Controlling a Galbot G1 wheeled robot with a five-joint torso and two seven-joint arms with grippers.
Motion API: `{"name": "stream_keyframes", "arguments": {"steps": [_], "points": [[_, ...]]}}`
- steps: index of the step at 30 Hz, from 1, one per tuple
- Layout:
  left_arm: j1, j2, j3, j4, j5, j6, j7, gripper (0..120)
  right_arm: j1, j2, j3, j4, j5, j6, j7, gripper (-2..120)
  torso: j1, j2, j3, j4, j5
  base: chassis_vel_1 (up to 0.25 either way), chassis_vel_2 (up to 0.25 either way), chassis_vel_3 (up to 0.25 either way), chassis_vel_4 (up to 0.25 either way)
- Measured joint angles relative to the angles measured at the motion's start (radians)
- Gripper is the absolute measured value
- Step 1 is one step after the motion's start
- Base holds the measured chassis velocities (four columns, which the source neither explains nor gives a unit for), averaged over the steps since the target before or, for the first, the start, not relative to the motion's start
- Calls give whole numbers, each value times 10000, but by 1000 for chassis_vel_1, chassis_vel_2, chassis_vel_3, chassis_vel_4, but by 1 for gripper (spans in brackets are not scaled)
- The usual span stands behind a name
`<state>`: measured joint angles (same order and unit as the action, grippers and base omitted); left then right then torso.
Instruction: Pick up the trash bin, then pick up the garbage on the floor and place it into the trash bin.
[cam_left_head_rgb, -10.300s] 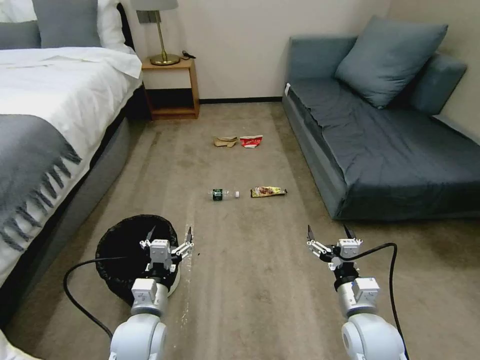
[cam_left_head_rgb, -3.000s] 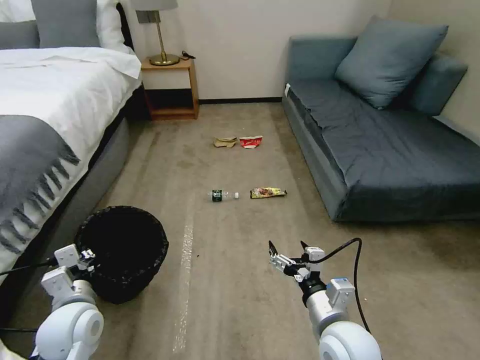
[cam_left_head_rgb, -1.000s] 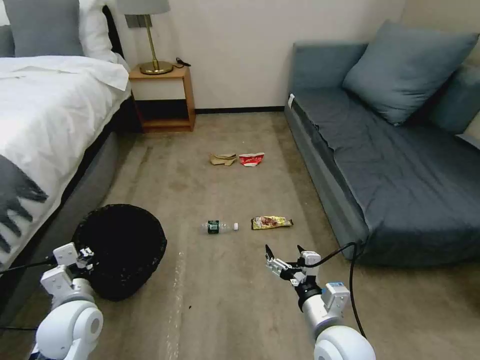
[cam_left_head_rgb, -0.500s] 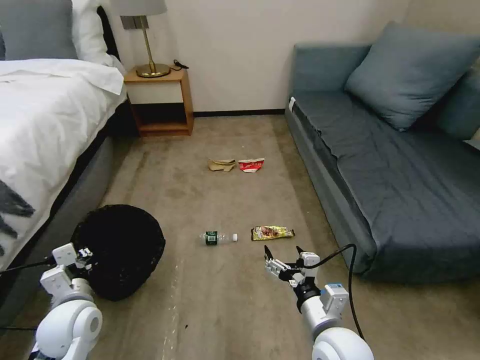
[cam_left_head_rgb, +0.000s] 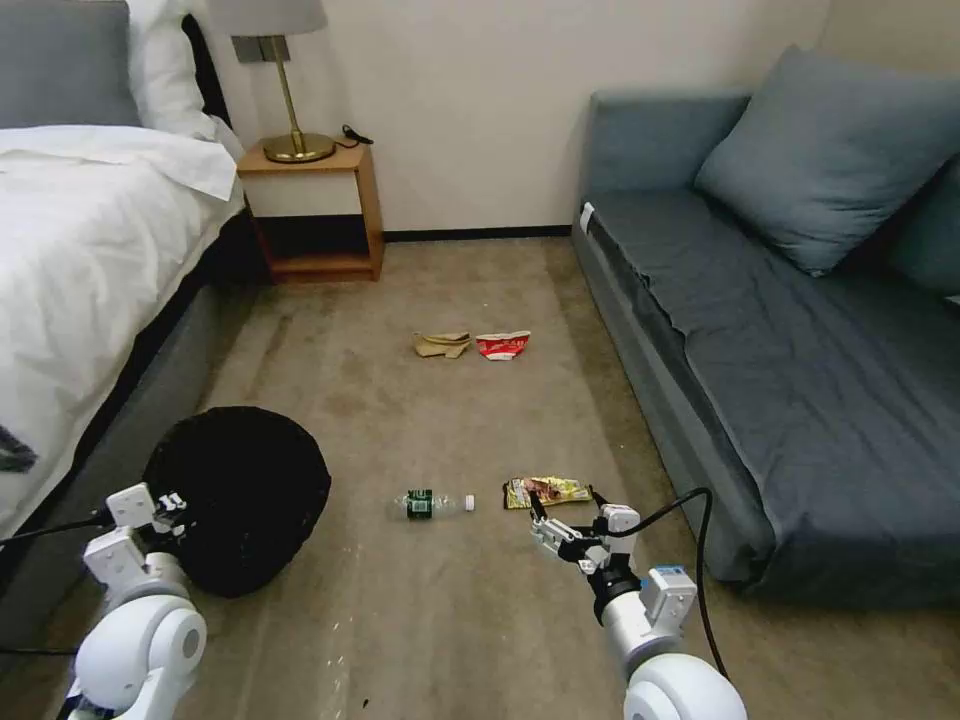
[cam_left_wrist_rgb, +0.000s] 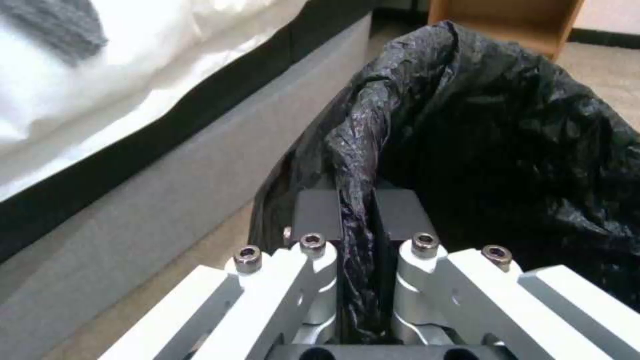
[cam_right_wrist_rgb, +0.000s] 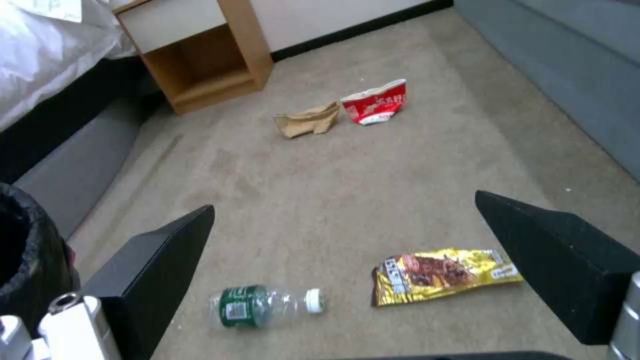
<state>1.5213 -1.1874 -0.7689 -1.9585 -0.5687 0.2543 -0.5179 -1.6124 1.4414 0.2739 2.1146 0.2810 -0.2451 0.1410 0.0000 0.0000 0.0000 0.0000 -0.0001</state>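
The small round trash bin lined with crinkled black plastic (cam_left_head_rgb: 240, 495) sits at about eight o'clock in the head view, beside the grey bed base (cam_left_head_rgb: 120, 420), with the left gripper (cam_left_wrist_rgb: 360, 235) clamped on it: its jaws are closed on a fold of the bag at the rim. So the bin is in hand, and I judge the first step done. Out from it, toward the middle of the beige carpet (cam_left_head_rgb: 440, 620), lie the clear plastic bottle with a green label and white cap (cam_left_head_rgb: 432, 502) and, just to its three o'clock, the yellow-and-red snack wrapper (cam_left_head_rgb: 546, 490). Farther off at twelve o'clock lie the crumpled brown paper (cam_left_head_rgb: 441, 344) and the crushed red-and-white cup (cam_left_head_rgb: 502, 344), side by side. Compared with a second ago, the whole scene has slid downward: the base has driven forward, so the near litter is now closer. The right gripper (cam_left_head_rgb: 568, 521) hovers just short of the wrapper, jaws spread wide and empty, which suggests the litter pick-up is beginning.
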Motion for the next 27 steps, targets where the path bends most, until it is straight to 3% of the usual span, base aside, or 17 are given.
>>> {"name": "stream_keyframes", "arguments": {"steps": [15,27], "points": [[33,-28,-6,58,38,-54,9,8,161,-82,-38,-124,119,-33,31,100,0,0,0,0,1,-85,91,88,-82],[157,26,-14,91,44,-83,21,8,623,-614,-241,-349,641,-52,-121,100,0,0,0,-1,1,-89,89,91,-100]]}}
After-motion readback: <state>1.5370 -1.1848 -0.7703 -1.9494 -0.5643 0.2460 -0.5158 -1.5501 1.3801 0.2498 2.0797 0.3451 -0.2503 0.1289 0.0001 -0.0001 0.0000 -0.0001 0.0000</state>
